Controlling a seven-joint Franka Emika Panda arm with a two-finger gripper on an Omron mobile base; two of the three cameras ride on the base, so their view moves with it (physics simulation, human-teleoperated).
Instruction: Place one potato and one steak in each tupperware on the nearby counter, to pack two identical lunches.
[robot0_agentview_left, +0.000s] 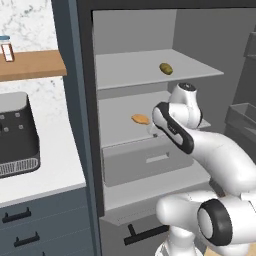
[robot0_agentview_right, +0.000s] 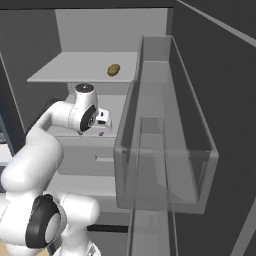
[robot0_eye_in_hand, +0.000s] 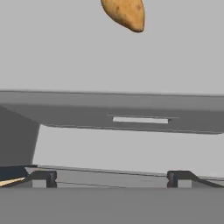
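An open fridge holds two potatoes. An olive-brown potato (robot0_agentview_left: 166, 68) (robot0_agentview_right: 114, 69) lies on the upper shelf. An orange-tan potato (robot0_agentview_left: 140, 119) (robot0_eye_in_hand: 124, 13) lies on the middle shelf. My gripper (robot0_eye_in_hand: 111, 178) (robot0_agentview_right: 102, 130) hangs in front of that middle shelf, short of the orange-tan potato and not touching it. It is open, with nothing between its fingers. The white counter (robot0_agentview_left: 55, 155) runs along the left of the fridge. Steak and tupperware are out of view.
A grey fridge drawer (robot0_agentview_left: 145, 162) (robot0_eye_in_hand: 140, 119) with a slot handle sits below the middle shelf. The door's clear bins (robot0_agentview_right: 165, 150) stand close on the right. A black appliance (robot0_agentview_left: 17, 135) sits on the counter. A jar (robot0_agentview_left: 6, 48) stands on the wooden shelf (robot0_agentview_left: 35, 65).
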